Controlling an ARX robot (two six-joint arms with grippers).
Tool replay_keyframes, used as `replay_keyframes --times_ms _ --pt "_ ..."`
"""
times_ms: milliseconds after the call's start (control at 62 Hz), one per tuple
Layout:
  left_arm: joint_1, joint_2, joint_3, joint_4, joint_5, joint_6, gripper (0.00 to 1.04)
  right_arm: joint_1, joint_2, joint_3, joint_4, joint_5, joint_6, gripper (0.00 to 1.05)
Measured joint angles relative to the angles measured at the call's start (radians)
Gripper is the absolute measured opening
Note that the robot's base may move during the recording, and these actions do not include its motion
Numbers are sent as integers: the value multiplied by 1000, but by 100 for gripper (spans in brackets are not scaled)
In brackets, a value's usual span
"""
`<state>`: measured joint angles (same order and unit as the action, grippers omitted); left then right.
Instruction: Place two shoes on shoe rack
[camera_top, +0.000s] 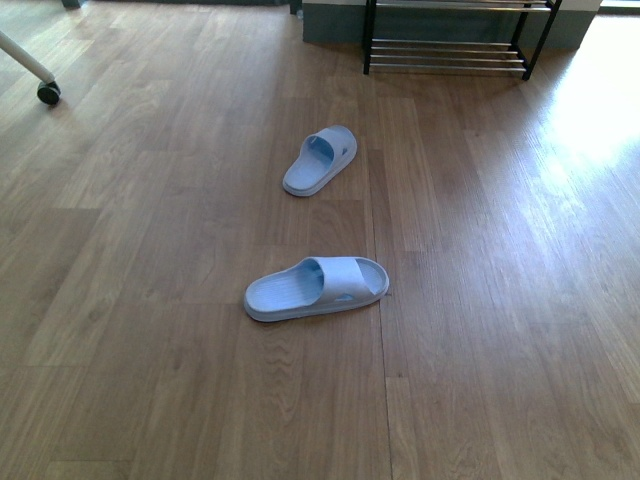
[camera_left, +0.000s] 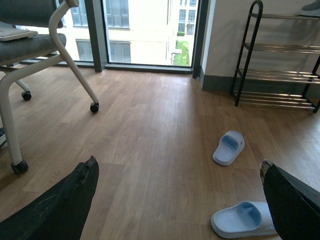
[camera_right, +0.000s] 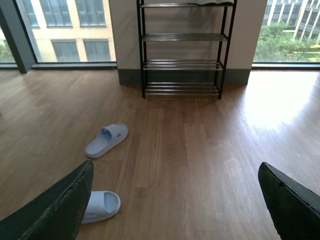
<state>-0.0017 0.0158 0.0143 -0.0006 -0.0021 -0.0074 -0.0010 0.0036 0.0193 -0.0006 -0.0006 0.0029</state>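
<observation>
Two pale blue slides lie on the wood floor. The near slide (camera_top: 316, 288) lies sideways; the far slide (camera_top: 320, 160) points toward the shoe rack (camera_top: 448, 45) at the back. In the left wrist view the near slide (camera_left: 242, 219) sits beside the right finger and the far slide (camera_left: 229, 147) lies beyond, with the rack (camera_left: 280, 75) at the wall. My left gripper (camera_left: 177, 172) is open above bare floor. In the right wrist view the near slide (camera_right: 101, 206) peeks past one finger, the far slide (camera_right: 106, 139) lies ahead, and the rack (camera_right: 182, 50) stands ahead. My right gripper (camera_right: 175, 172) is open, holding nothing.
A wheeled chair (camera_left: 35, 55) with white legs stands off to the left, and one of its castors (camera_top: 48, 93) shows in the front view. Floor-to-ceiling windows flank the wall section (camera_right: 125, 40) behind the rack. Something grey rests on the rack's top tier (camera_right: 212, 2).
</observation>
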Motion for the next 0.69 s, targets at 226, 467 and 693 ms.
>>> replay_keyframes --times_ms 226,467,693 --pt "0 0 0 0 0 0 95 0 0 0 0 0 0 96" --pt "0 0 0 0 0 0 95 0 0 0 0 0 0 96" --pt "0 0 0 0 0 0 95 0 0 0 0 0 0 96"
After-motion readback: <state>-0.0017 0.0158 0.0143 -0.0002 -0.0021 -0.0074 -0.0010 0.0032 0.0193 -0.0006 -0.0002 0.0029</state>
